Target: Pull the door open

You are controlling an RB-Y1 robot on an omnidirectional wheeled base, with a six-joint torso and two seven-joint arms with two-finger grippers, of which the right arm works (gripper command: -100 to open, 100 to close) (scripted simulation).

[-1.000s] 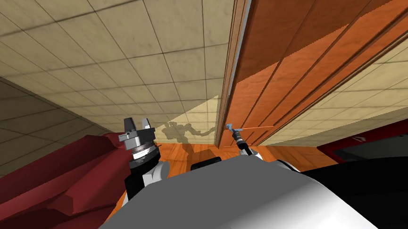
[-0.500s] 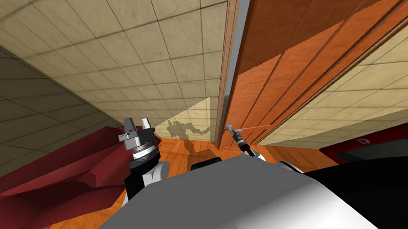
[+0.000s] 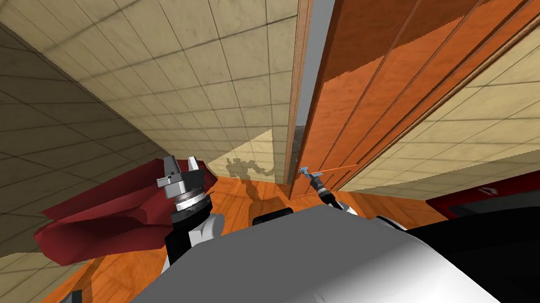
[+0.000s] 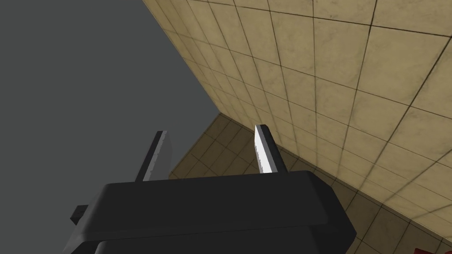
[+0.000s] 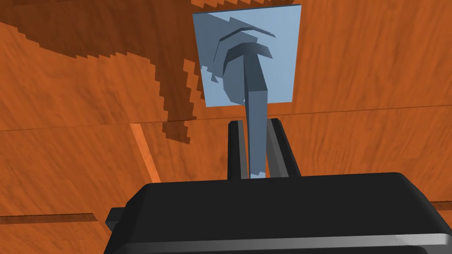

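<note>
While right claw (image 5: 255, 124) clamps slim blue-grey lever (image 5: 257, 99), grained orange door (image 5: 88, 110), left claw (image 4: 211, 130) spread

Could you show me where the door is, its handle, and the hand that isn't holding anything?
door (image 3: 393, 83): head view, on its orange wood panel.
handle (image 5: 257, 132): right wrist view, on its grey-blue lever.
left gripper (image 4: 212, 131): left wrist view, midway between its open fingers.

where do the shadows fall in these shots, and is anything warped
Head view: the door is shaded up top with a jagged edge, my shadow lies on the tiled wall, the wide lens splays the walls. Right wrist view: blocky shadow on the door beside the handle plate. Left wrist view: one finger of the left gripper bright, the other dim.
</note>
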